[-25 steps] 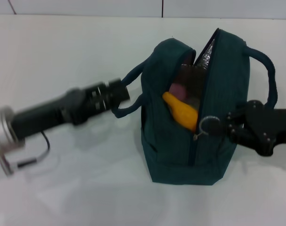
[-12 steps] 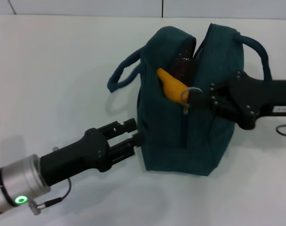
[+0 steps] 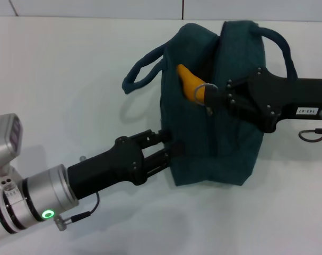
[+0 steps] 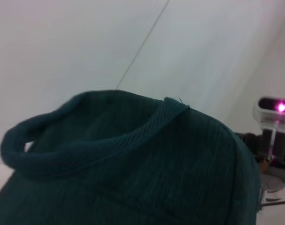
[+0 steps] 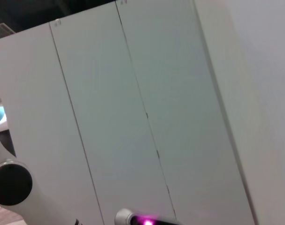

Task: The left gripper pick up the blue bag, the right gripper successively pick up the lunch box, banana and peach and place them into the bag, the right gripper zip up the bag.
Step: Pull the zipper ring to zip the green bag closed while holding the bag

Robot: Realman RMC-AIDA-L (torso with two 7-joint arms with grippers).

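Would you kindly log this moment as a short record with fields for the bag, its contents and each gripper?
bag: blue bag standing on the white table, top partly open
zipper: metal ring pull at the right gripper's tips
visible contents: banana tip poking out of the opening; lunch box and peach not visible
left gripper: left gripper against the bag's lower left side
right gripper: right gripper at the zipper pull near the top of the bag
handles: one loop hanging left, the other to the right

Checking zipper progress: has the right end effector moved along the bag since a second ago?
Yes. The right end effector, at the ring pull, has travelled up the blue bag toward the wall seam; only the banana tip shows.
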